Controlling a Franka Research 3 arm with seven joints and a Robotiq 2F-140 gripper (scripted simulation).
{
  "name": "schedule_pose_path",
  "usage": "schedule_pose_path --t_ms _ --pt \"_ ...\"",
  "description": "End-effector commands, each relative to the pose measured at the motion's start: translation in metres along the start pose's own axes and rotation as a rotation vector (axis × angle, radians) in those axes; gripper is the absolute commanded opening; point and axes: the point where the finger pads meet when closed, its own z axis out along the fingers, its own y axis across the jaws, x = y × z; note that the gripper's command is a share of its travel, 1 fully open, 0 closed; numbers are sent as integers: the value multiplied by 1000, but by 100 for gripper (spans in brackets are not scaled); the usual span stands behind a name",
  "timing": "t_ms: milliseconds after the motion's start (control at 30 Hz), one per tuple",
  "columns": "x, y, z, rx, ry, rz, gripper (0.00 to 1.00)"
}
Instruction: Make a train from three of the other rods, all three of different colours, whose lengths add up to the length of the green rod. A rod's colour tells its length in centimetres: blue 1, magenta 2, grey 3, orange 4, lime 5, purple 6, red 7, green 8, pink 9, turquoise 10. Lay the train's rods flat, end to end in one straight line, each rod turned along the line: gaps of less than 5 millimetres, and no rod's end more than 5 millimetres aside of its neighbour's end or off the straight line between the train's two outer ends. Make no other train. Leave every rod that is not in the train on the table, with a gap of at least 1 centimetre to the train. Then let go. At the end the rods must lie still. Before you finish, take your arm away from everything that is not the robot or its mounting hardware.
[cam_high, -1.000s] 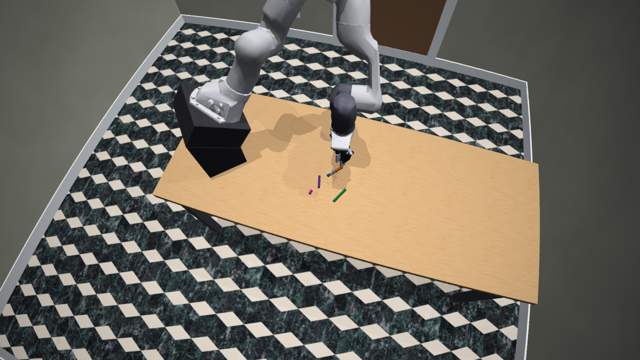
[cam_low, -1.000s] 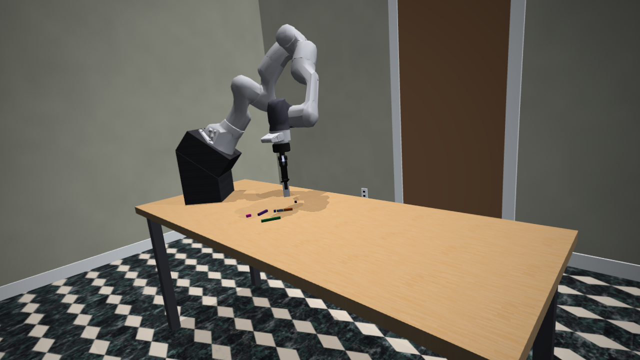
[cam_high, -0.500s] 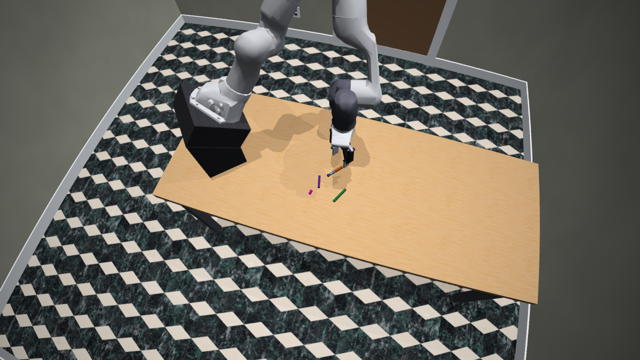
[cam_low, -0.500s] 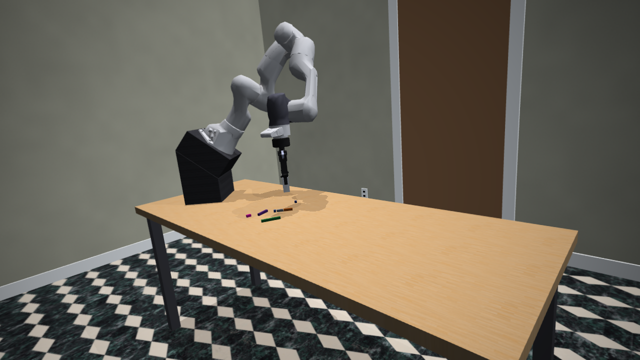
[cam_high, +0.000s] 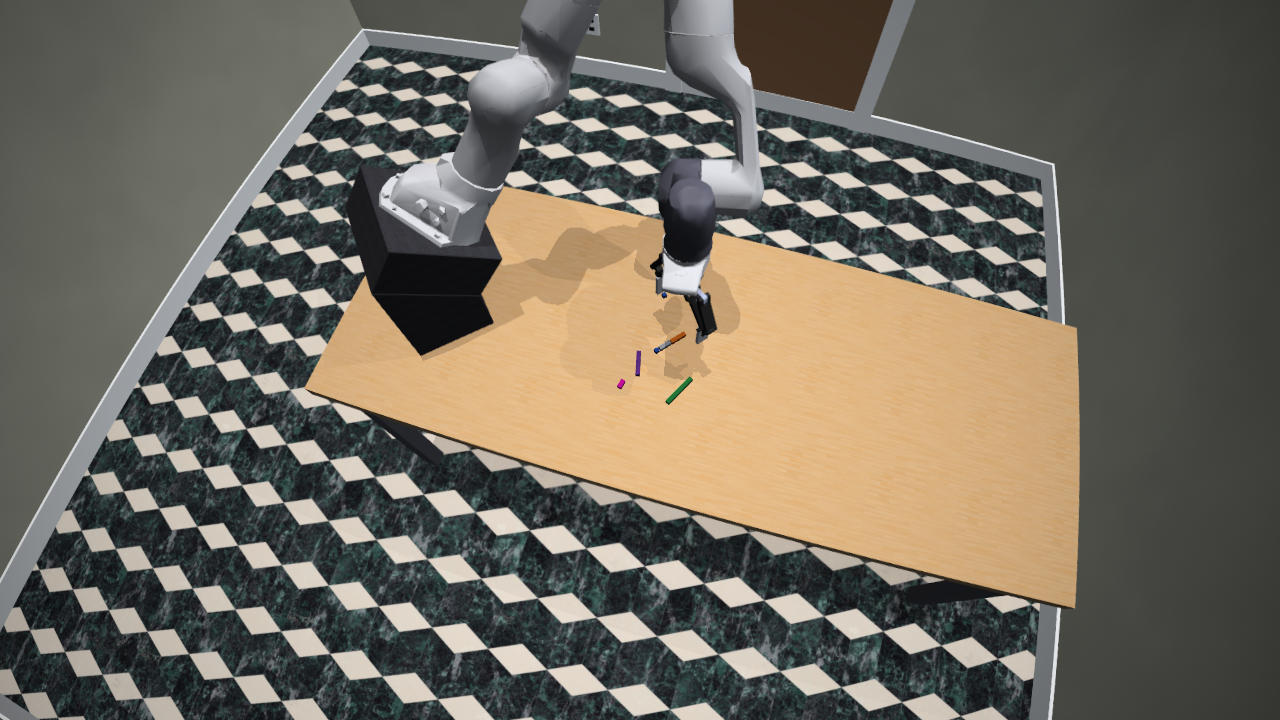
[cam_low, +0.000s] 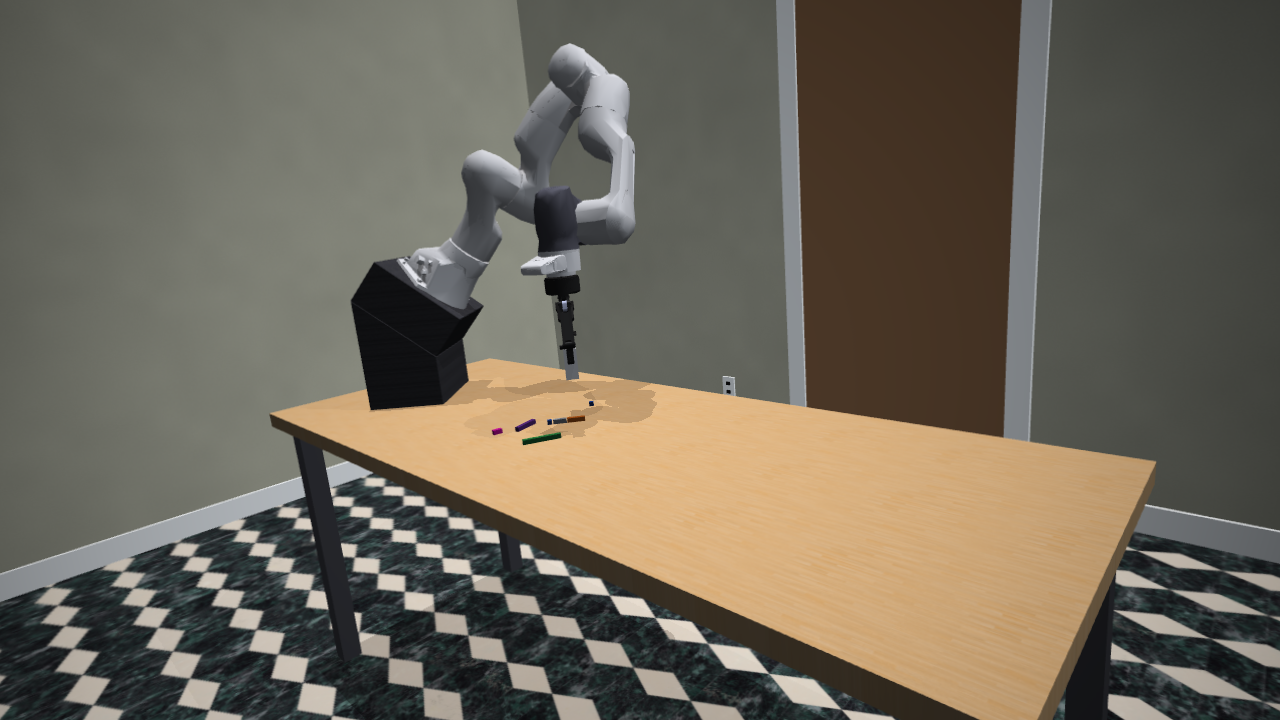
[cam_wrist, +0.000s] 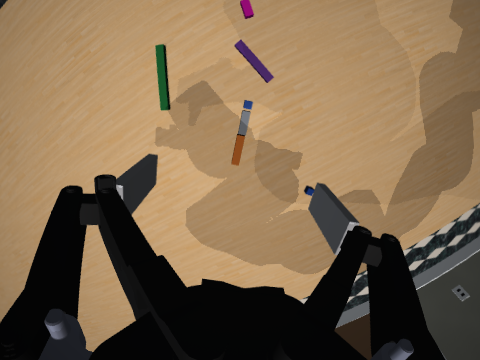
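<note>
Pale wood grain runs across the table (cam_high: 895, 402) (cam_low: 805, 501) (cam_wrist: 60, 100), and on it, leftmost from above, lies the magenta rod (cam_high: 621, 384) (cam_low: 496, 431) (cam_wrist: 247, 9), then the purple rod (cam_high: 638, 363) (cam_low: 525, 425) (cam_wrist: 254, 61). Next comes the likely train, slanting from near left to far right: blue rod (cam_high: 657, 350) (cam_low: 550, 421) (cam_wrist: 248, 104), grey rod (cam_high: 664, 344) (cam_low: 560, 420) (cam_wrist: 244, 123), orange rod (cam_high: 677, 338) (cam_low: 577, 419) (cam_wrist: 238, 149), with a sliver of wood showing between blue and grey. A spare blue rod (cam_high: 664, 294) (cam_low: 590, 403) (cam_wrist: 309, 190) sits apart on the far side; the green rod (cam_high: 679, 390) (cam_low: 541, 438) (cam_wrist: 162, 77) lies on the near side. The claw (cam_high: 681, 315) (cam_low: 571, 374) (cam_wrist: 236, 183) hangs raised, wide open and holding nothing, on the train's far side, closest to the orange end, its fingers spread roughly across the row's long axis. If that sliver is too wide, I judge, the blue wants a nudge toward far right, along the line; otherwise the claw need only keep clear.
</note>
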Motion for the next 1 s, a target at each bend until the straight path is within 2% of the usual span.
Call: schedule_pose_path --t_ms 0,233,533,600,800,967 --pt "1 1 -1 -3 0 10 100" --pt "1 1 -7 -3 0 10 100" --pt "1 1 -42 -3 0 10 100" --pt "1 1 -42 -3 0 10 100" --pt "1 0 -66 -3 0 10 100" --pt "1 0 -75 -3 0 10 100"
